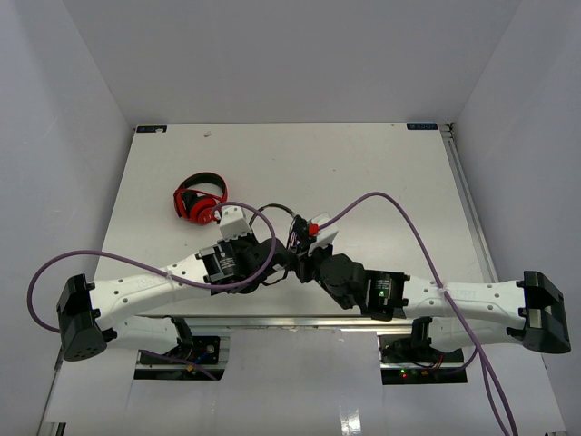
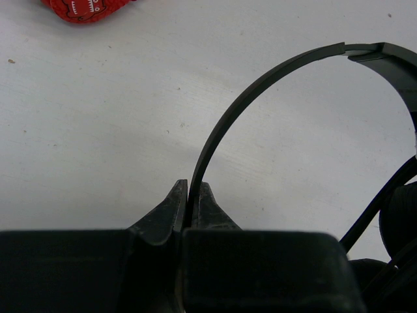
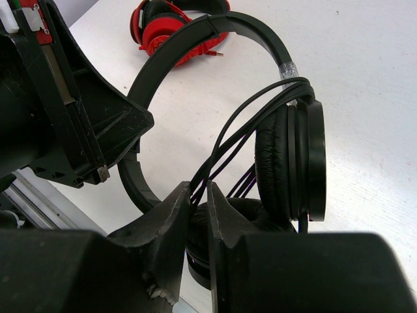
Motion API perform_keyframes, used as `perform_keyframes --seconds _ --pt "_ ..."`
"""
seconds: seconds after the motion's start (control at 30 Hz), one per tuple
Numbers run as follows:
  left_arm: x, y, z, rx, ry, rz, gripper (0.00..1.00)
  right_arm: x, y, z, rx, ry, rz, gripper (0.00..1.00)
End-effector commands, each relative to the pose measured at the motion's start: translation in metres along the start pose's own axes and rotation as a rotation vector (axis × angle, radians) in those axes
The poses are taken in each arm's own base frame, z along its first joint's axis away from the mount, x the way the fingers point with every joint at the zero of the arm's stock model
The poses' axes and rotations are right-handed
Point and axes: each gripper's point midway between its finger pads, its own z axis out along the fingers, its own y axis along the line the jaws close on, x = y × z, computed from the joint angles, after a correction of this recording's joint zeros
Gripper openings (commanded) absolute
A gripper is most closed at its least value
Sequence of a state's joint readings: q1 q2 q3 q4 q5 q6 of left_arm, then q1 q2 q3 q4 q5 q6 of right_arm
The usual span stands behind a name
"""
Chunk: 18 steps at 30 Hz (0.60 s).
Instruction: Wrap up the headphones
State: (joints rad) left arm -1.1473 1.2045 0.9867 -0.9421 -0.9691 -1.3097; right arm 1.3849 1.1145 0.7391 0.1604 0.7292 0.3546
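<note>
Scene: white table (image 1: 363, 154), both arms reach in from the near edge and meet near its middle.
Headphones (image 3: 287, 156): small black pair, between the two grippers near the table's middle. In the top view the wrists mostly hide them.
Headband (image 2: 384, 60): thin black arc, seen edge-on from the left wrist. One end runs down into the left fingers and the rest curves up and to the right.
Left gripper (image 2: 191, 189): pressed together on the headband, with the band clamped between the two fingertips.
Earcup (image 3: 316, 163): round and black, upright on its edge to the right of the right fingers. A second cup sits lower, partly hidden behind those fingers.
Cable (image 3: 280, 96): several dark strands bunched over the top of the upright earcup, running down to the left into the slot between the right fingers.
Right gripper (image 3: 199, 192): only a narrow gap between the jaws, with cable strands passing through it. I cannot tell whether they pinch the strands or stand just clear of them.
Red headphones (image 1: 200, 202): red-and-black pair lying flat on the table, to the far left of both grippers and apart from the black pair.
</note>
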Motion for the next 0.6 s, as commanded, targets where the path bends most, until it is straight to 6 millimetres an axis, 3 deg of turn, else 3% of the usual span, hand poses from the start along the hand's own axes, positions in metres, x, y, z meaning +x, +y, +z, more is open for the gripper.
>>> perform_keyframes --seconds 0.0,0.57 --pt "-0.029 -0.017 -0.007 0.054 -0.065 -0.158 0.00 -0.004 -0.003 -0.003 0.018 -0.019 -0.008 0.24" --pt "-0.032 -0.015 -0.009 0.061 -0.067 -0.157 0.00 -0.016 -0.011 -0.016 0.032 -0.017 -0.004 0.41"
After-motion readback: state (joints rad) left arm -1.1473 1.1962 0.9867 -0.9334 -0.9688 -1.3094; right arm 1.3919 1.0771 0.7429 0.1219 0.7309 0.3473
